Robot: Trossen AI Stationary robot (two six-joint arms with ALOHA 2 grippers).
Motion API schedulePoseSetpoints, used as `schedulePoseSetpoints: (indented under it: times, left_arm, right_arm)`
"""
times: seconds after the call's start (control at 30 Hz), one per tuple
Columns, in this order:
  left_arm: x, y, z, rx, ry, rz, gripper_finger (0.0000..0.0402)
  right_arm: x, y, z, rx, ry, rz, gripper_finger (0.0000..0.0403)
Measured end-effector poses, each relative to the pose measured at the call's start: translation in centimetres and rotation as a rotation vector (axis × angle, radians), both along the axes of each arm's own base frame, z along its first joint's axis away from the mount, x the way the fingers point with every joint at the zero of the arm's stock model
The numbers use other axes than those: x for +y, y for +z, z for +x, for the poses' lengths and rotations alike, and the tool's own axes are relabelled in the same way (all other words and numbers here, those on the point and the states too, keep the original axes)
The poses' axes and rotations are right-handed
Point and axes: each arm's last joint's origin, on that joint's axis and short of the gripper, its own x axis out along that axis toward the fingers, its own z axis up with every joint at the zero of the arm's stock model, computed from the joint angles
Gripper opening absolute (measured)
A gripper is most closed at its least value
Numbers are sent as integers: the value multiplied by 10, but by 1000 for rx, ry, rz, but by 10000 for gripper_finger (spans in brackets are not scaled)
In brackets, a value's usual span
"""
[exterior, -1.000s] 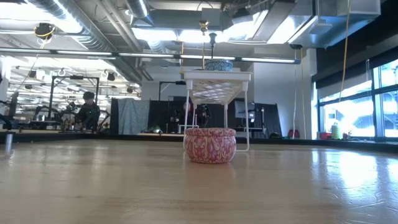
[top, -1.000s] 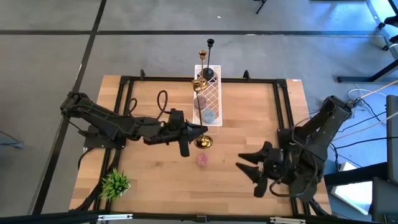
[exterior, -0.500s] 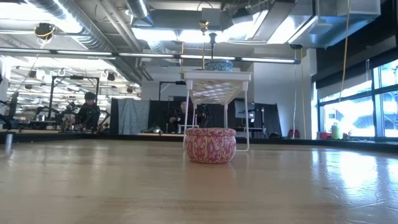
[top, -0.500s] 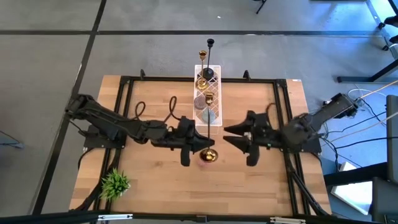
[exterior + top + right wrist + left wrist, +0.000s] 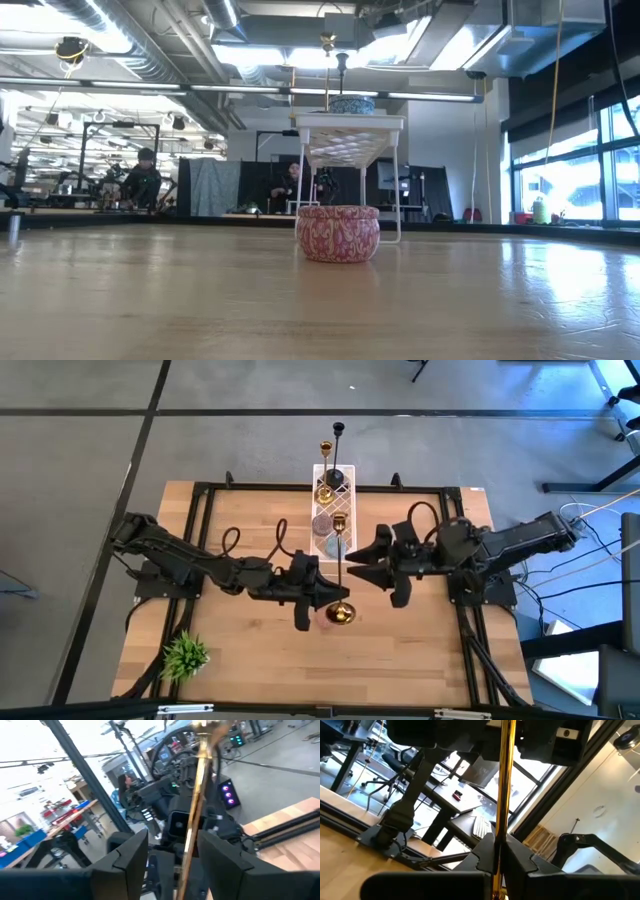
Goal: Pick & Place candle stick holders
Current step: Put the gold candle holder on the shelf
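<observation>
My left gripper reaches in from the table's left and is shut on a shiny gold candle stick holder, whose round base shows above the table's middle. My right gripper is open; its fingertips stop just short of the same gold stem. A black holder and another gold one stand at the far end of a white lattice rack. My left gripper pinches the gold holder's stem between its two fingers, low on the stem, close above the round base. The fingers come level from the table's left and lie across the stem. The holder stands about upright, its long upper stem rising past the fingers.
The rack stands on thin legs at the far middle, with a blue tin on it. A pink patterned tin sits on the table before it. A green plant tuft lies near left. People show in the room behind.
My left gripper has carried the gold holder a little toward the near and right edges, still about upright. My right gripper has swung from the near right corner toward the table's middle and now stands open just short of the holder's stem.
</observation>
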Motion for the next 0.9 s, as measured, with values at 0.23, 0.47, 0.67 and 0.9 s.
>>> schedulePoseSetpoints:
  times: [0.23, 0.47, 0.67, 0.9]
  left_arm:
    - [5, 0, 2, -2, -31, 7, 11]
    - [11, 0, 4, -3, -41, 5, 11]
    - [13, -1, 4, 4, -40, 6, 11]
    - [15, -1, 5, 5, -44, 8, 11]
  right_arm:
    - [-1, -4, 4, 25, 11, 21, 175]
    - [0, -10, 11, 50, 15, 36, 175]
    - [0, -13, 15, 58, 7, 34, 174]
    - [0, -18, 20, 78, 0, 27, 150]
